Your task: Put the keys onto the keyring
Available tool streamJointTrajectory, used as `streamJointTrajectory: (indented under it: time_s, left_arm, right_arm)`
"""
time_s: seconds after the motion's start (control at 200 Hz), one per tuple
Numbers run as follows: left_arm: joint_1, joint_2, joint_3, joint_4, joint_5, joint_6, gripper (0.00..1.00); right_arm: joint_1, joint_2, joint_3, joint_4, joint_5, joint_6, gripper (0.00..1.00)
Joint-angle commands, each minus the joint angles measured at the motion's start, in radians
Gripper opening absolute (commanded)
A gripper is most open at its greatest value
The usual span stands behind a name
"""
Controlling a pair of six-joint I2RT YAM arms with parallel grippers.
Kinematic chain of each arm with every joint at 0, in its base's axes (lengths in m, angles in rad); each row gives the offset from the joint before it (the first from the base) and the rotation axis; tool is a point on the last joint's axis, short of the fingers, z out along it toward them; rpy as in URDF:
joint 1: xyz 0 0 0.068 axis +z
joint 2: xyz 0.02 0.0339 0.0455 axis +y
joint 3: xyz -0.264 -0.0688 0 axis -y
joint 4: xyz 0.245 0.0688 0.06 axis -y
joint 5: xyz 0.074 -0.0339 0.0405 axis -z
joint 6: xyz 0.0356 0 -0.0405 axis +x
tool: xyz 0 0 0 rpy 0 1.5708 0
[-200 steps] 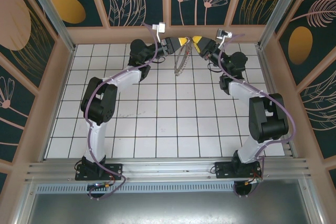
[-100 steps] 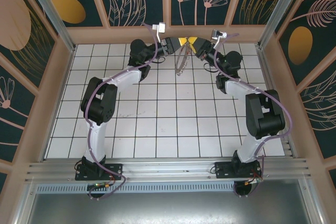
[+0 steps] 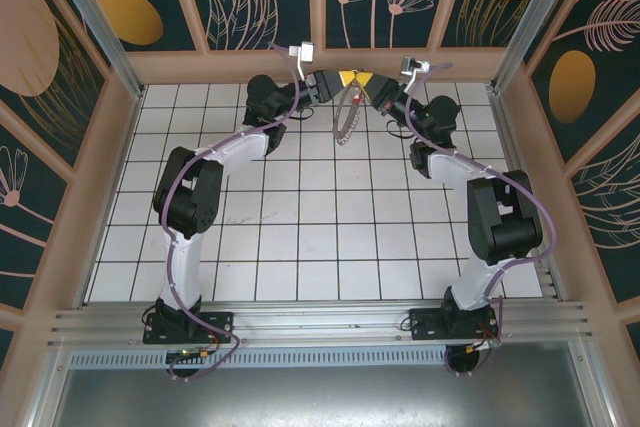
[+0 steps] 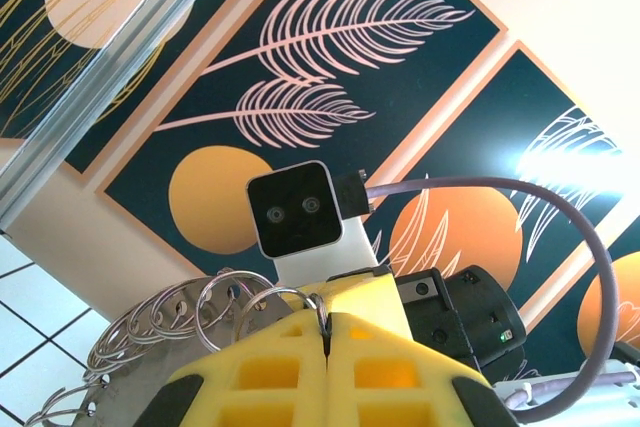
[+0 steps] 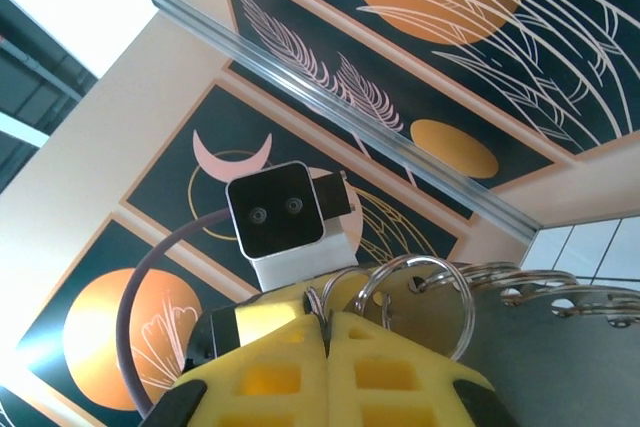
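Observation:
The keyring (image 3: 346,119) hangs in the air at the far middle of the floor, a pale hoop fringed with small silvery loops, seen nearly edge-on. My left gripper (image 3: 342,80) and right gripper (image 3: 366,82) meet tip to tip above it. In the left wrist view the yellow jaws of my left gripper (image 4: 328,322) are shut on one silvery loop of the keyring (image 4: 205,309). In the right wrist view my right gripper (image 5: 326,325) is shut on another loop, and the keyring (image 5: 560,347) stretches off to the right. A small red spot shows on the keyring just below the gripper tips.
The white tiled floor (image 3: 320,217) lies below both raised arms. The patterned back wall (image 3: 330,7) stands just behind the grippers. Each wrist view faces the other arm's white camera block (image 4: 300,212) (image 5: 282,212) at close range.
My right gripper has moved left, close up against the left gripper. The keyring between them still hangs as a slanted hoop.

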Motion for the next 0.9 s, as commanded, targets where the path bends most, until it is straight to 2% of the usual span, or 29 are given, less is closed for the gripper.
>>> streamJointTrajectory:
  time_s: [0.0,0.09,0.26,0.325,0.44,0.581,0.681,0.796,0.896]
  left_arm:
    - [-0.004,-0.038,0.000,0.049,-0.006,0.001,0.00]
    - [-0.003,-0.043,0.002,0.029,-0.004,0.017,0.00]
    - [0.012,-0.087,-0.008,-0.118,-0.012,0.149,0.32]
    - [0.023,-0.106,-0.014,-0.171,-0.018,0.198,0.39]
    - [0.042,-0.127,-0.016,-0.238,-0.018,0.255,0.45]
    - [0.048,-0.129,0.026,-0.385,-0.003,0.361,0.47]
    - [0.048,-0.110,0.066,-0.444,0.025,0.390,0.47]
    - [0.048,-0.075,0.112,-0.485,0.065,0.391,0.41]
    - [0.048,-0.060,0.117,-0.456,0.085,0.358,0.34]
  right_arm:
    - [0.006,-0.027,0.021,-0.034,-0.014,-0.062,0.00]
    - [-0.001,-0.053,0.022,-0.124,-0.011,-0.141,0.00]
    - [-0.029,-0.086,0.052,-0.325,-0.032,-0.315,0.00]
    - [-0.045,-0.090,0.068,-0.394,-0.058,-0.369,0.00]
    - [-0.073,-0.078,0.096,-0.470,-0.119,-0.431,0.00]
    - [-0.092,-0.063,0.129,-0.532,-0.187,-0.506,0.00]
    - [-0.094,-0.055,0.148,-0.566,-0.211,-0.546,0.00]
    - [-0.094,-0.052,0.153,-0.558,-0.225,-0.548,0.00]
    - [-0.094,-0.050,0.140,-0.511,-0.230,-0.523,0.00]
